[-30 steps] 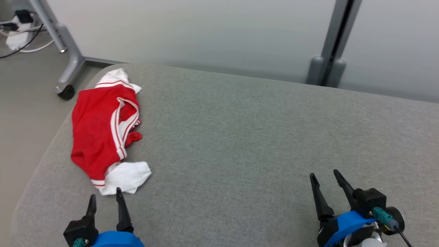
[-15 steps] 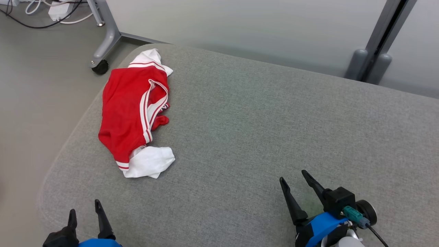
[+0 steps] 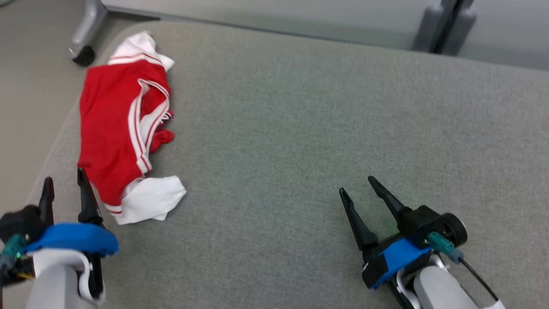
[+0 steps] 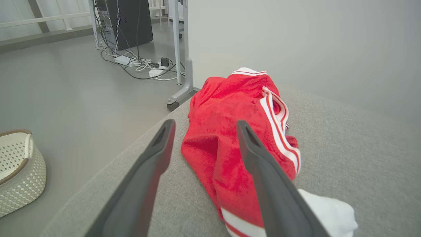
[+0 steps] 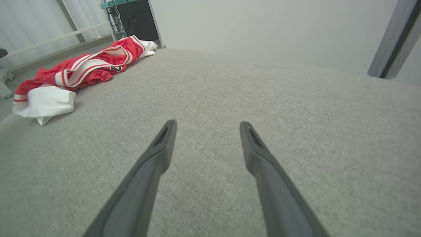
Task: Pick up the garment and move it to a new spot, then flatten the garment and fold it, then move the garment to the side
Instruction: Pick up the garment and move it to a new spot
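Garment [image 3: 112, 116] (red, white trim) crumpled at ten o'clock; left gripper [image 3: 64, 176] beside it, right gripper [image 3: 356, 184] at five, both agape, empty.

**1.** Red-and-white cloth garment [image 3: 116, 124], far left. I read the red as soft, matt and slightly napped, and the white trim and cuffs as smoother.

**2.** Grey woven upholstery surface [image 3: 300, 128] under it. The weave is coarse and flecked, matt throughout.

**3.** Left gripper [image 3: 64, 176] and right gripper [image 3: 356, 184]. The long dark fingers [image 5: 154, 164] look like smooth matt plastic to me. The blue housings [image 3: 70, 238] look like plastic with a slight sheen.

**4.** Cream perforated plastic basket [image 4: 19, 171] with a brown rim, near left.

**5.** Grey painted metal frame leg [image 3: 88, 25], far left, satin finish. Its black caster wheel [image 3: 83, 56] is dull.

**6.** Grey floor [image 4: 82, 98], smooth and matt.
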Robot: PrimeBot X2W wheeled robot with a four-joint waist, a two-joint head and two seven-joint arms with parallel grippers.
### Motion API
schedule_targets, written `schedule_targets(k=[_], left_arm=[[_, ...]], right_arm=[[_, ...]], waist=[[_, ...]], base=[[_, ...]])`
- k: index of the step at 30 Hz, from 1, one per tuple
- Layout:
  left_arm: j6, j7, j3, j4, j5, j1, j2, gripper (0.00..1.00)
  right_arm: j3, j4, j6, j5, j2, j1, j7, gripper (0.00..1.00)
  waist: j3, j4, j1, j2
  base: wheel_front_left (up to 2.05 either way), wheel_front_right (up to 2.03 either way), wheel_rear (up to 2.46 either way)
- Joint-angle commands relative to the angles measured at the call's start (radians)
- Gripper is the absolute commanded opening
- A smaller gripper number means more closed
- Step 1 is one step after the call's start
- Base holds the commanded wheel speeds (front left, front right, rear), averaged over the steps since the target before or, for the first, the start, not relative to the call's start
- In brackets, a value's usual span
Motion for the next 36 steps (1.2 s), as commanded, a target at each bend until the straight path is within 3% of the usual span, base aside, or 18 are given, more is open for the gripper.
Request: schedule_targets(k=[1, 10, 15, 19, 20, 21, 29, 36], left_arm=[[-0.011, 0.006, -0.015, 0.030, -0.004, -0.046, 0.012, 1.00], [-0.045, 0.152, -0.112, 0.201, -0.073, -0.298, 0.091, 1.00], [-0.041, 0.241, -0.150, 0.307, -0.090, -0.363, 0.123, 1.00], [-0.019, 0.220, -0.156, 0.359, -0.081, -0.391, 0.133, 1.00], [-0.013, 0.204, -0.158, 0.367, -0.077, -0.394, 0.136, 0.44], [-0.006, 0.186, -0.157, 0.372, -0.076, -0.398, 0.138, 0.00], [0.008, 0.069, -0.170, 0.355, -0.048, -0.438, 0.163, 0.00], [-0.006, 0.029, -0.245, 0.151, 0.018, -0.515, 0.182, 0.00]], right_arm=[[0.002, -0.015, 0.000, 0.006, -0.011, -0.016, -0.003, 1.00], [0.002, -0.064, 0.000, 0.015, -0.047, -0.057, -0.003, 1.00], [-0.009, -0.063, 0.000, 0.018, -0.060, -0.073, -0.003, 1.00], [-0.018, -0.061, 0.000, 0.022, -0.057, -0.076, -0.003, 1.00], [-0.022, -0.059, 0.000, 0.022, -0.057, -0.076, -0.003, 1.00], [-0.024, -0.058, 0.000, 0.023, -0.056, -0.074, -0.003, 1.00], [-0.039, -0.040, 0.000, 0.031, -0.039, -0.065, -0.003, 1.00], [-0.070, -0.027, 0.000, 0.051, -0.004, -0.035, -0.003, 1.00]], waist=[[0.018, -0.003, -0.0001, 0.0000], [0.121, -0.060, -0.0001, 0.0000], [0.152, -0.085, -0.0001, 0.0000], [0.158, -0.097, -0.0001, 0.0000], [0.158, -0.099, -0.0001, 0.0000], [0.157, -0.099, -0.0001, 0.0000], [0.119, -0.101, -0.0001, 0.0000], [0.028, -0.150, -0.0001, 0.0000]], base=[[0.00, 0.00, 0.00], [0.00, 0.00, 0.00], [0.00, 0.00, 0.00], [0.00, 0.00, 0.00], [0.00, 0.00, 0.00], [0.00, 0.00, 0.00], [0.00, 0.00, 0.00], [0.00, 0.00, 0.00]])
